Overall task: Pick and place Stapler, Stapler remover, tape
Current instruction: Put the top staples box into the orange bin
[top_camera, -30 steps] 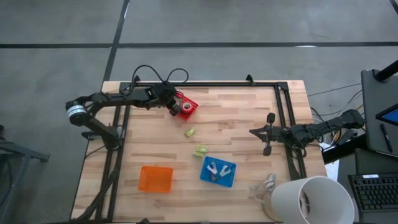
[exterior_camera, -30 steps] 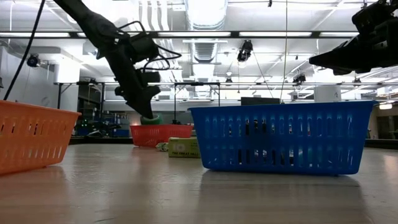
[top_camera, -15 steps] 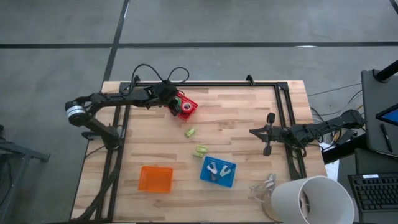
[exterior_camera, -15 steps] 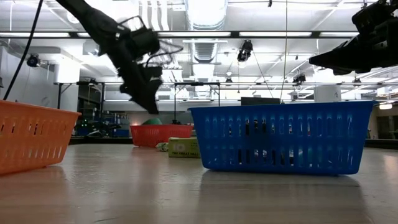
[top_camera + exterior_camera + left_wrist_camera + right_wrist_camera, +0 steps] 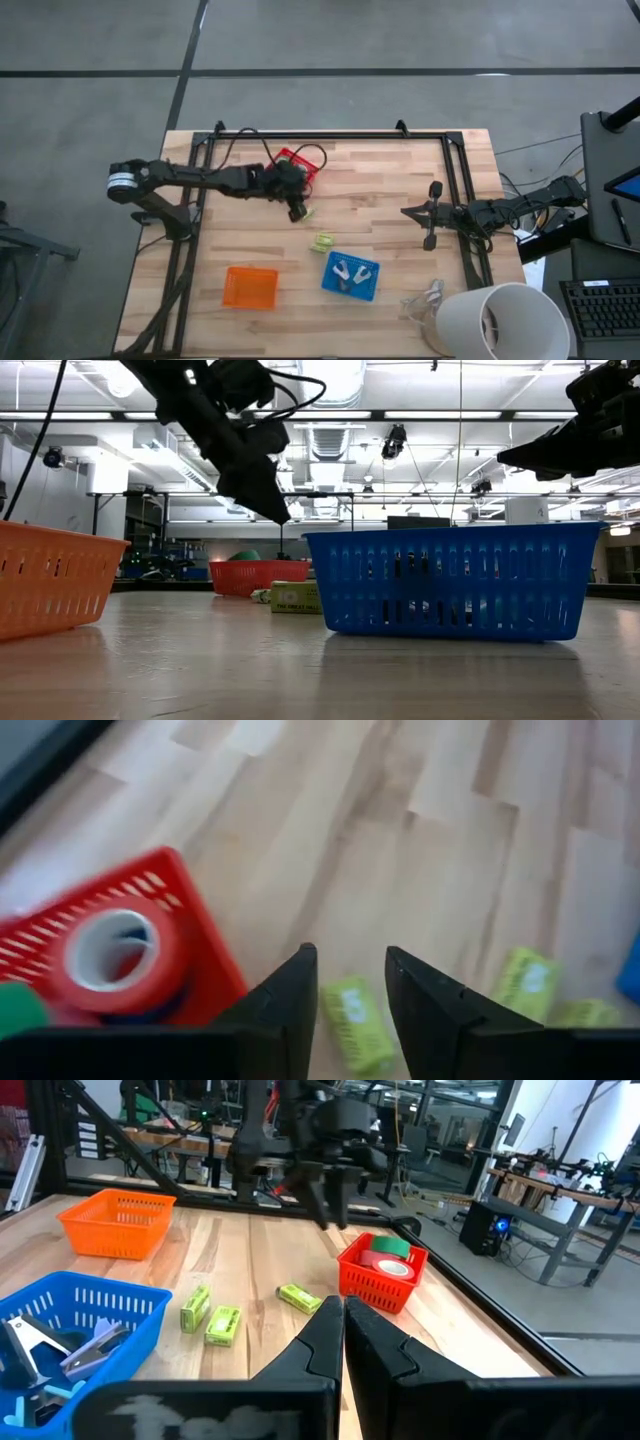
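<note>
My left gripper (image 5: 297,209) hangs open above the table, just near of the red basket (image 5: 300,158). Its fingers stand either side of a small yellow-green box (image 5: 355,1020) below, without touching it. The pink-red tape roll (image 5: 120,955) and the green tape roll (image 5: 392,1247) lie in the red basket. Two more yellow-green boxes (image 5: 322,242) lie together on the wood. In the low view the left gripper (image 5: 275,510) is well above the table. My right gripper (image 5: 404,212) waits shut, raised, near the table's right edge.
A blue basket (image 5: 350,275) holding silvery metal claw pieces sits near the table's near edge, with an orange basket (image 5: 250,287) to its left. A large white cup (image 5: 500,320) stands at the near right corner. Black frame rails (image 5: 330,134) run along the far and side edges.
My left gripper rose out of the red basket, leaving the green tape roll lying in it. It then swung toward the table's near-right and now hangs over the yellow-green box beside the basket.
</note>
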Controlling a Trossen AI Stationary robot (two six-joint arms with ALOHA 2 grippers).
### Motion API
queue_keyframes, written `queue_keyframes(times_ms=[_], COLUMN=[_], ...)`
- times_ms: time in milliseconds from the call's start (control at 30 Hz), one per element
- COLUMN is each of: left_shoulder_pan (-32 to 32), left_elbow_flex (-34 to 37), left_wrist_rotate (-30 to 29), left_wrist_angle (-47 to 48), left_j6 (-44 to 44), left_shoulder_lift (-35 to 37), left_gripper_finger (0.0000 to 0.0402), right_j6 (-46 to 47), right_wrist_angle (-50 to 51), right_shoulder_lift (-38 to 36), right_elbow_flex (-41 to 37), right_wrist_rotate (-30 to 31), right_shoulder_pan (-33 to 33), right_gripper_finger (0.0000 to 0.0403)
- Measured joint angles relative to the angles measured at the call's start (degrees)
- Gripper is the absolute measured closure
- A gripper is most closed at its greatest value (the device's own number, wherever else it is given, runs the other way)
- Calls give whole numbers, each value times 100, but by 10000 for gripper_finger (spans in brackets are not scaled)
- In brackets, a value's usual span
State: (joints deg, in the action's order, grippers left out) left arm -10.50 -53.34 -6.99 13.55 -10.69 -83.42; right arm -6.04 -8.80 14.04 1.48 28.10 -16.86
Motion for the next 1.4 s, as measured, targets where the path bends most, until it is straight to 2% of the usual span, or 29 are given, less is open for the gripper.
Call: queue_keyframes(times_ms=[133, 333, 467, 1000, 1233, 1400], left_shoulder_pan=[272, 484, 509, 509, 555, 632], left_elbow_flex=[2, 7, 7, 3, -13, -11], left_wrist_rotate=[-52, -109, -538, -602, -648, -576], left_wrist_angle=[8, 32, 75, -226, -244, -218], left_j6=[-546, -1095, -1527, -1654, -1671, -1646], left_shoulder_lift=[-160, -590, -829, -1736, -1838, -1762], left_gripper_finger=[256, 195, 174, 172, 173, 196], right_j6=[0, 0, 0, 0, 0, 0], right_wrist_angle=[0, 0, 0, 0, 0, 1], right_shoulder_lift=[2, 2, 4, 4, 4, 4], right_elbow_flex=[0, 0, 0, 0, 0, 0], right_wrist_rotate=[0, 2, 2, 0, 2, 1], right_shoulder_pan=[0, 0, -1, -2, -1, -1], right_gripper_finger=[394, 394, 394, 394, 394, 394])
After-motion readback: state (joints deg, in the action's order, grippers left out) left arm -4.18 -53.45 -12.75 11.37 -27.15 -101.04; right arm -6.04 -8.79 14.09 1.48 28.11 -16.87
